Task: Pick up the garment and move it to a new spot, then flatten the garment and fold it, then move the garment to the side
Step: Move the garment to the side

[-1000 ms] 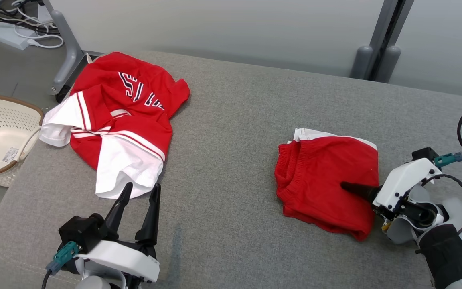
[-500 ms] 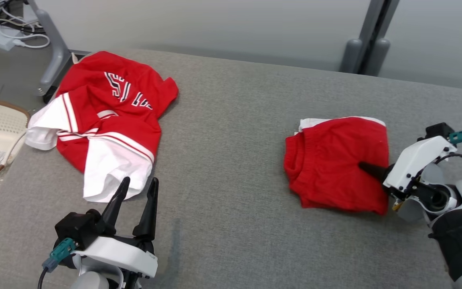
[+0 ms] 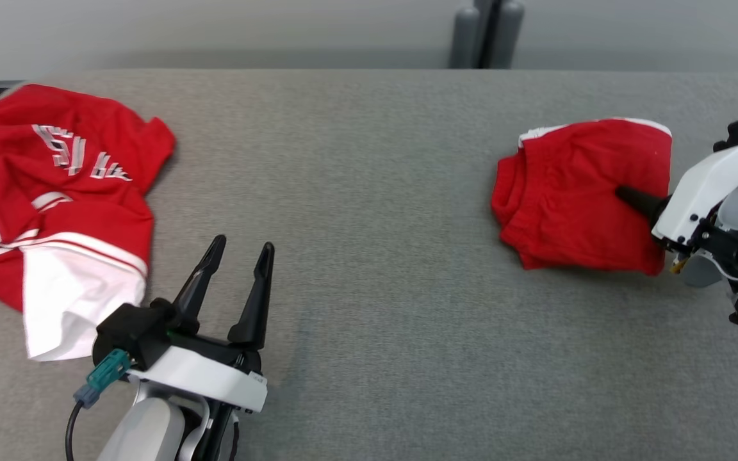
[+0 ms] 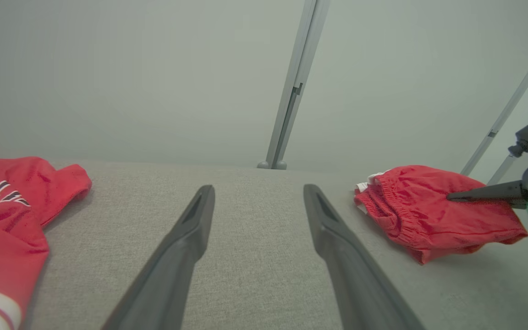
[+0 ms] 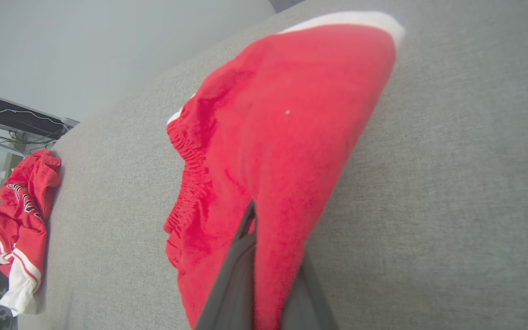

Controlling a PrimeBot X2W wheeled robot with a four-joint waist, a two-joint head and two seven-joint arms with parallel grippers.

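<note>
left hand (image 3: 243, 242): nearest the camera, low on the robot's left side. Fingers spread wide with nothing between them, hanging over bare grey surface (image 3: 375, 211).

right hand (image 3: 624, 192): out at the robot's right edge and a bit farther back. It's turned sideways so the fingers point toward the robot's left. Pinched shut on cloth: one dark finger lies on top of the fabric, and in the right wrist view the other goes under it.

red shorts (image 3: 574, 192): a folded bundle on the right part of the surface, well apart from the left hand. The right hand grips it at its right edge, about midway along that edge. The gathered waistband faces the robot's left, and a strip of white trim peeks out along the far edge.

lie of the bundle: a bit longer left to right than front to back, I'd say, so the fingers run roughly along its long axis. The waistband end looks like it's resting on the surface. Can't tell if the gripped end is off it.

what the next move turns on: folding looks done, so my guess is it's the slide-to-the-side step. The right arm is obviously the one for that, since it has the grip and the left is nowhere near.

jersey (image 3: 55, 192): crumpled red and white heap way over on the robot's left, not touched by either hand.
</note>
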